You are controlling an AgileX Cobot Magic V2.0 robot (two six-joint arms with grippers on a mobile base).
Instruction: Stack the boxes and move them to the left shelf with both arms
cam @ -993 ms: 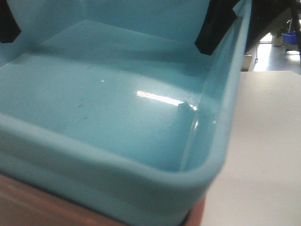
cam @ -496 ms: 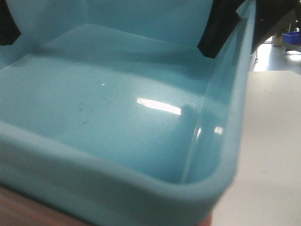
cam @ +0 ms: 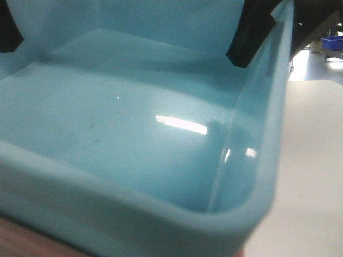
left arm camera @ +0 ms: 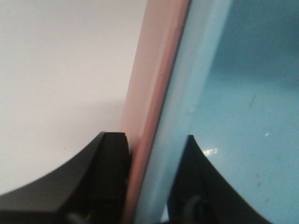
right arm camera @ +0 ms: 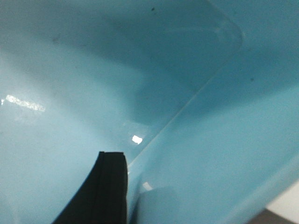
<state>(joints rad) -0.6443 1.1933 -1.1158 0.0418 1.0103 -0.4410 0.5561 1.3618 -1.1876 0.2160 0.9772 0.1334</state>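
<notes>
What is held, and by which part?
Left gripper pinches the nested side walls, pink bin outside, blue bin inside. Right gripper: one finger inside the blue bin; hold unclear.

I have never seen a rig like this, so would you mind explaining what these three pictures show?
It is a two-armed robot, seen through three cameras. The front view looks into a blue bin nested in a pink bin, beside a white surface. The left wrist view shows the left gripper pinching both bins' walls: one black finger outside the pink, one inside the blue. The right wrist view shows the blue bin's empty inside and the right gripper's finger; whether it grips is hidden.
</notes>
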